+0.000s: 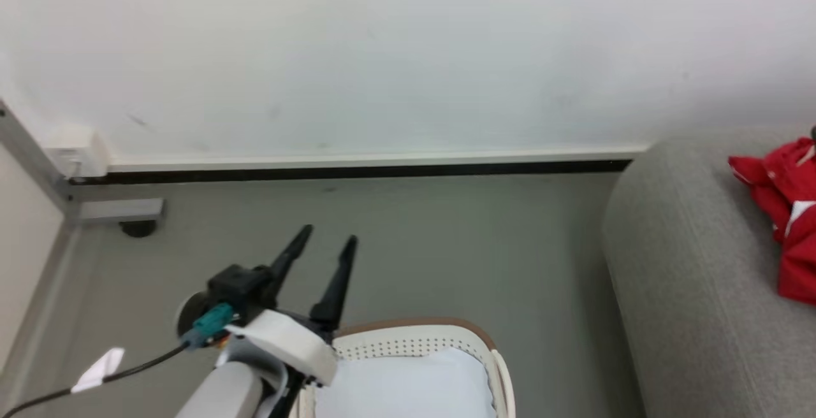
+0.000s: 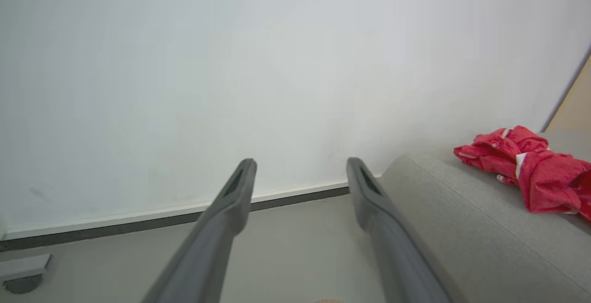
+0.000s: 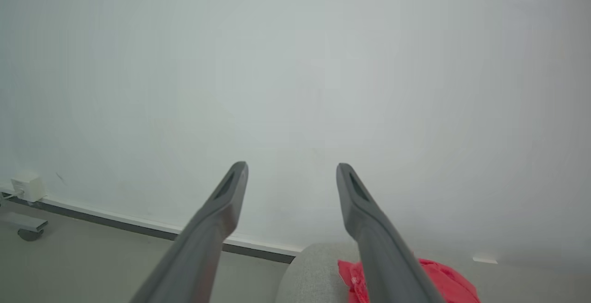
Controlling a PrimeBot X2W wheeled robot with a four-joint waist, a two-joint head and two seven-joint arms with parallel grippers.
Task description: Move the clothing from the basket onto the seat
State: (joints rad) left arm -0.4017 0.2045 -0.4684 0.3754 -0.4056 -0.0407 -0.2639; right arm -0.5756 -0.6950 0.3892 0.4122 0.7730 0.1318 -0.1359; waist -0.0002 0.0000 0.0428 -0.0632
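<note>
Clothing (image 2: 545, 178) near the corner of the seat (image 2: 461, 210) looks light and limp, so pinch a raised fold; left gripper (image 1: 329, 236) and right gripper (image 3: 291, 169) gape empty.

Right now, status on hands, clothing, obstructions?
Left hand open, empty, near basket. Right hand open, empty. Red clothing on seat; white pad in basket. Nothing seen blocking.

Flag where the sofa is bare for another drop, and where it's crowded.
Free: sofa left end, from its rounded corner to the clothing; floor between basket and sofa, and between basket and wall. Crowded: sofa's right part, under the clothing; a white pad lies in the basket.
</note>
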